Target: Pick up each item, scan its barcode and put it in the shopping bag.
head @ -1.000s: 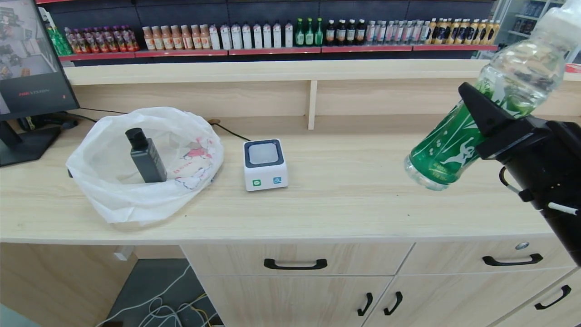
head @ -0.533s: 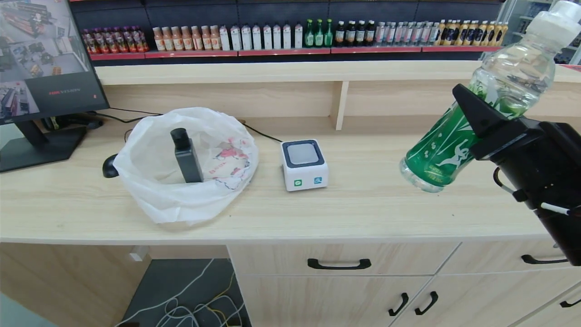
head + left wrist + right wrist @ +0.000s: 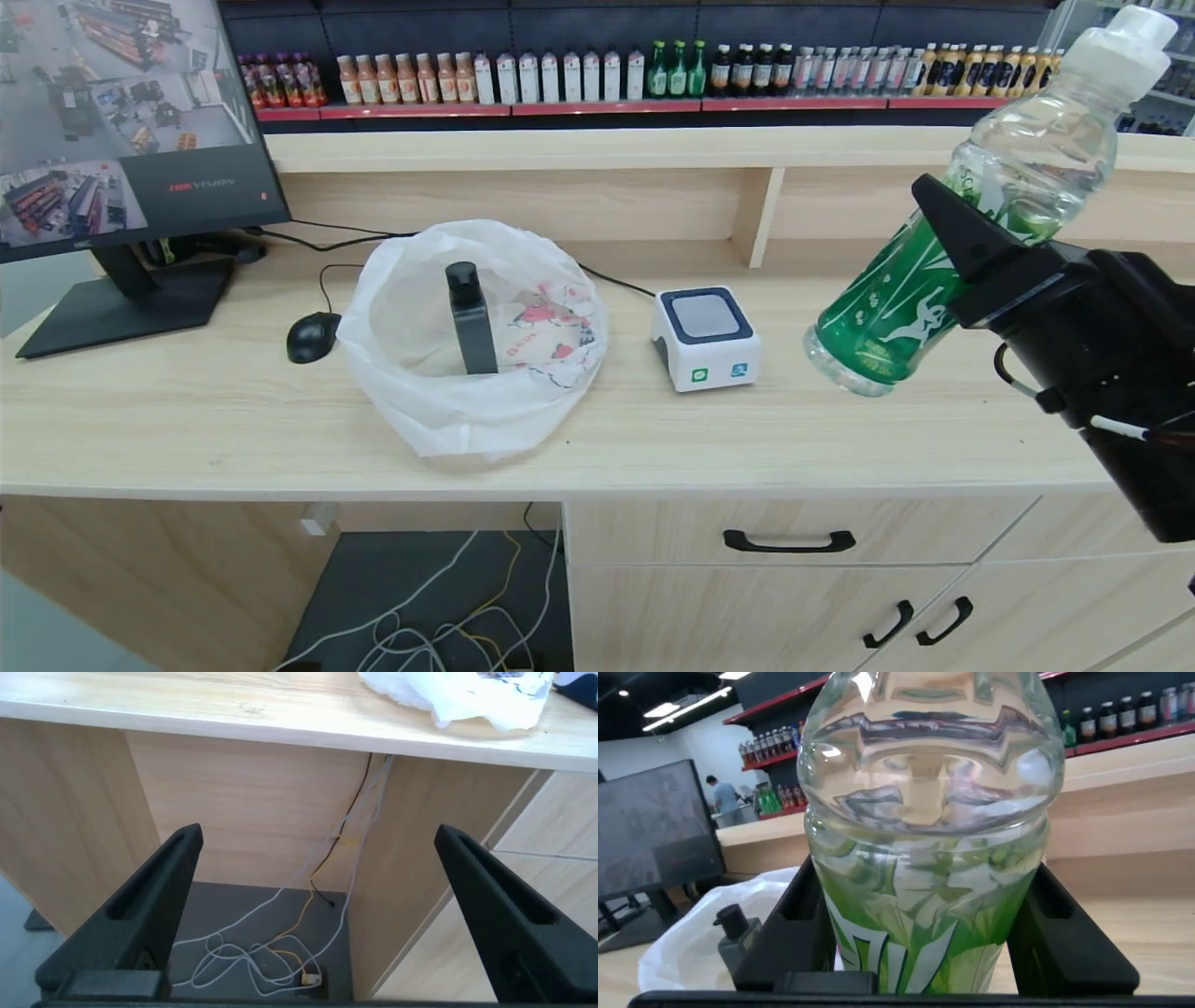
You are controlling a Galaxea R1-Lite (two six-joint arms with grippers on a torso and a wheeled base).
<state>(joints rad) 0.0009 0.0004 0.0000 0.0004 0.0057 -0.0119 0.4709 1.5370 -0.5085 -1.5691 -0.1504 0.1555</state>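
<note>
Green-labelled bottle (image 3: 896,308) in the air, just right of the scanner (image 3: 705,338)

The right claw (image 3: 971,252) is clamped round the bottle's labelled middle, holding it tilted over the desk (image 3: 187,420) with the cap high and the base low. It looks full, so fairly heavy, and the smooth thin plastic may slip or dent. The middle seems the best place to hold it. The left claw (image 3: 318,887) is spread and empty just off the desk's front edge. The shopping bag (image 3: 439,392) holds a dark bottle (image 3: 470,322).

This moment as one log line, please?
right pincer shut on green bottle, tilted | left pincer open | shopping bag holds dark bottle | scanner beside bag
</note>
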